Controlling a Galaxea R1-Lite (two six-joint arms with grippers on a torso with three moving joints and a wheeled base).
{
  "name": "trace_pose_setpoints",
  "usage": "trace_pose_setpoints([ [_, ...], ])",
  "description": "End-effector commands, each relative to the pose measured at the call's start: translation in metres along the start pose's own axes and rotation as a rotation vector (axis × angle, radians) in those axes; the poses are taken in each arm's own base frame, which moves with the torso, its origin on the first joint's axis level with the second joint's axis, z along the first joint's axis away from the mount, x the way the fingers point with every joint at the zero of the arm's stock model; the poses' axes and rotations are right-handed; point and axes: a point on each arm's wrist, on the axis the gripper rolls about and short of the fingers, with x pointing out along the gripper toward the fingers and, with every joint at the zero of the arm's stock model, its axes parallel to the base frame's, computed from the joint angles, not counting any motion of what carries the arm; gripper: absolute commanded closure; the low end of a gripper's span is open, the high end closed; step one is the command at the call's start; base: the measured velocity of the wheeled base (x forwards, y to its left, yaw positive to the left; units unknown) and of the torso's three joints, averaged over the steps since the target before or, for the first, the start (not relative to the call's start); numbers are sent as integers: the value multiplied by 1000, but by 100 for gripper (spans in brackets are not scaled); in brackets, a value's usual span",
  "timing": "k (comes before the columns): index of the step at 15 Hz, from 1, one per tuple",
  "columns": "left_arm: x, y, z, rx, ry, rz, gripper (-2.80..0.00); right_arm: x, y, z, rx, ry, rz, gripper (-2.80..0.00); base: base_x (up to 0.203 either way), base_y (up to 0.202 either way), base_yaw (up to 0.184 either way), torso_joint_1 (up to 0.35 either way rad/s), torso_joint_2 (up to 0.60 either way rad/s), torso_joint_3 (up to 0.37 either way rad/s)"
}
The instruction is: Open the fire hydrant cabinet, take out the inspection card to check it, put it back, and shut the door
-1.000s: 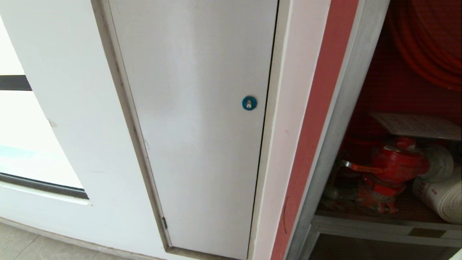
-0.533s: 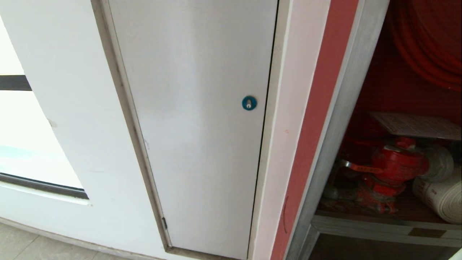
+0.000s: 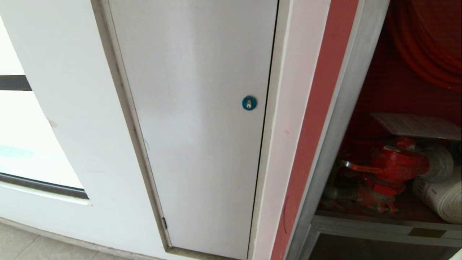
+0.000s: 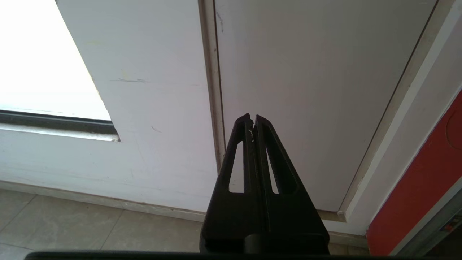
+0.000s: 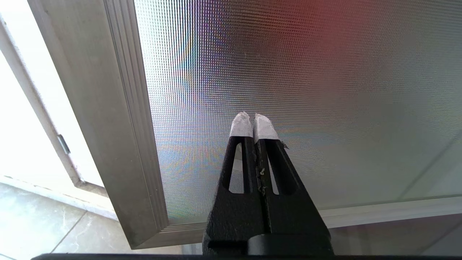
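With both arms hanging low and out of my head camera, I read them from the wrists alone. My left gripper (image 4: 252,119) has its black jaws pressed together on nothing, facing the foot of the plain grey-white door (image 4: 306,90), not touching it. My right gripper (image 5: 252,119) is pinched tight as well, its taped tips empty, just before the ribbed glass of the door (image 5: 306,72) in its silver frame (image 5: 108,108); I cannot tell whether the tips touch the glass.

From my head view, the fire hydrant cabinet (image 3: 335,119) stands open at the right edge. The inspection card (image 3: 415,124) lies flat inside, over the red valve (image 3: 393,162), beside the rolled white hose (image 3: 440,195).

I judge the opening step done and the card untouched, so taking it out is in hand. That calls for raising an arm, spreading its jaws and nipping the card's near edge without snagging the valve.

Much is hidden: the cabinet is cut off at the frame's right edge, the card's print is unreadable, the door's latch and sticker are out of sight, and only part of the coiled red hose (image 3: 426,43) shows.
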Motion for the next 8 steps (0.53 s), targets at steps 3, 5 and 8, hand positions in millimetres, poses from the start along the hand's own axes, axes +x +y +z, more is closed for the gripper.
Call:
trace_pose_setpoints([
  [3,1,0,-2,0,8,0,0,0,0,0,-1,0,1,0,0,0,0,0,0,0],
  [5,1,0,-2,0,8,0,0,0,0,0,-1,0,1,0,0,0,0,0,0,0],
  [8,1,0,-2,0,8,0,0,0,0,0,-1,0,1,0,0,0,0,0,0,0],
])
